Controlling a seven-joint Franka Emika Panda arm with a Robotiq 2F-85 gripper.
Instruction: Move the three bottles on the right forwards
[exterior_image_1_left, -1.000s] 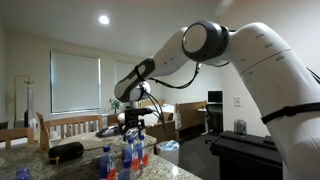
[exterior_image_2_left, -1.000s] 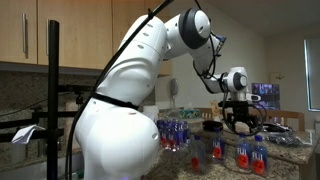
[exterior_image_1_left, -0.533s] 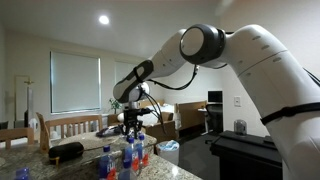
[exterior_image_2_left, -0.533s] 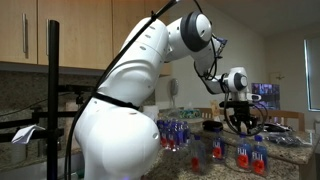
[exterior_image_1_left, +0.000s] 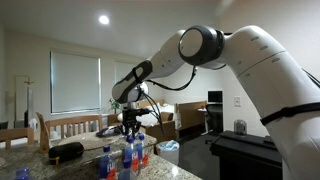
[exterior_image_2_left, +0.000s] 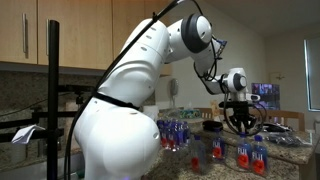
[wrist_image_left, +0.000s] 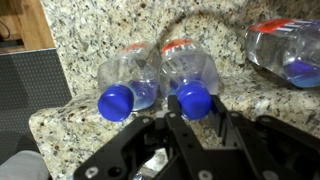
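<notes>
Looking down in the wrist view, two clear bottles with blue caps and red-orange labels stand side by side on the granite counter (wrist_image_left: 85, 35). My gripper (wrist_image_left: 194, 108) is shut on the right one (wrist_image_left: 192, 72), with a black finger on each side of its blue cap. The left bottle (wrist_image_left: 128, 82) touches it. A further bottle (wrist_image_left: 290, 50) stands apart at the upper right. In both exterior views the gripper (exterior_image_1_left: 133, 127) (exterior_image_2_left: 240, 122) hangs over the bottle cluster (exterior_image_1_left: 128, 155) (exterior_image_2_left: 240, 153).
A flat black oval object (exterior_image_1_left: 67, 151) lies on the counter beside the cluster. A pack of many bottles (exterior_image_2_left: 175, 133) stands further back. The counter's edge runs just left of the two bottles, with dark floor (wrist_image_left: 30, 90) beyond it.
The jaws have gone from open to shut on the bottle's cap. The arm itself has hardly moved.
</notes>
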